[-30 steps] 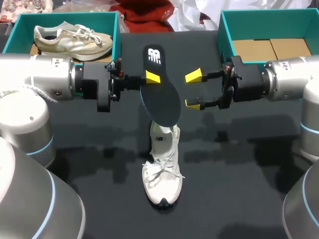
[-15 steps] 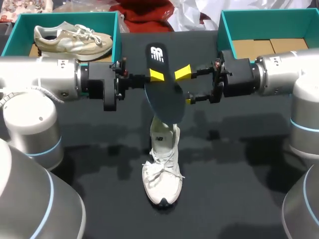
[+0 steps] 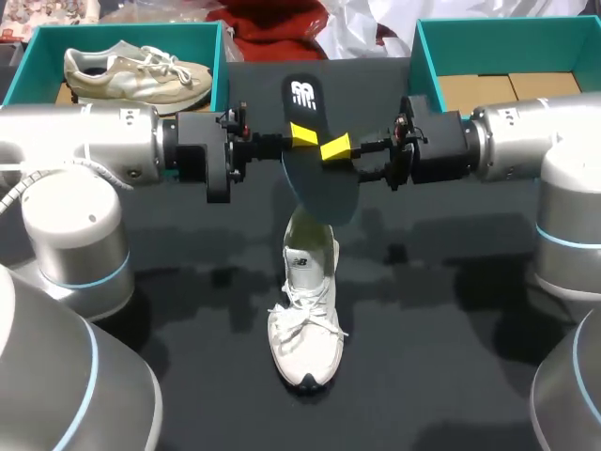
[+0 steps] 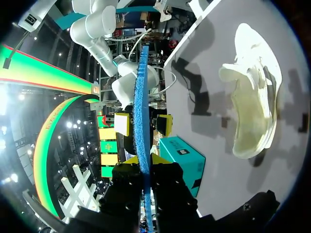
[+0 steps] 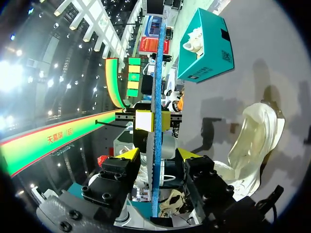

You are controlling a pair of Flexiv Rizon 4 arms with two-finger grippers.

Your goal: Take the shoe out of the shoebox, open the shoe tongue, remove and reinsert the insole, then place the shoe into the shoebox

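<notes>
Pinched in the left gripper [image 3: 302, 137], the flat dark oval insole [image 3: 317, 178] (blue underside) hangs over the white laced shoe [image 3: 305, 315]; the right gripper [image 3: 340, 158], fingers parted, has slid in astride it.

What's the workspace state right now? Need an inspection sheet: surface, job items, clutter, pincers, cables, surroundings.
Surface: black table.
Job's things: white shoe standing on the table, toe toward the robot; dark insole held in the air above its heel; beige shoe in the left shoebox; right shoebox holds no shoe.
Clutter: nothing seen.
Pincers: left pincer shut on the insole; right pincer open, one finger on each side of the insole, not touching.
Cables: white cable along the left arm.
Surroundings: red cloth and white plastic bags behind the table; a lit hall with signs.
</notes>
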